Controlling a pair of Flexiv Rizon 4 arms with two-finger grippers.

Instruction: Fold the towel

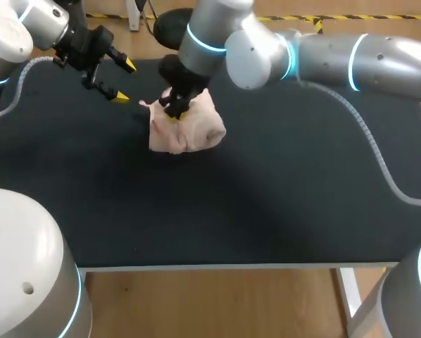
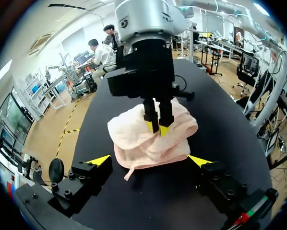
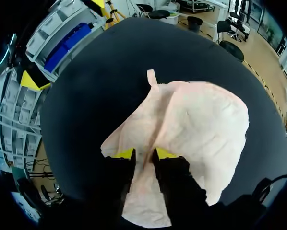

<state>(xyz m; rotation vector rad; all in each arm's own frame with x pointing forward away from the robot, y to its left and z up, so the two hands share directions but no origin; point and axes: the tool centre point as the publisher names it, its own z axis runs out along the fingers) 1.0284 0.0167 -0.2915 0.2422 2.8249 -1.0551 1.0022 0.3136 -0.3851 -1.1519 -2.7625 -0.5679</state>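
Observation:
A pale pink towel lies bunched in a loose heap on the black table, left of the middle toward the far side. My right gripper comes straight down onto its top. In the right wrist view a ridge of the towel fills the narrow gap of that gripper and touches both fingers. My left gripper hangs open just left of the heap, nothing in it. In the left wrist view the towel sits right ahead of the left gripper, with the right gripper planted on top.
The right arm stretches across the far side of the table from the right. Bare black table surface lies all around the heap, widest toward the front edge and the right.

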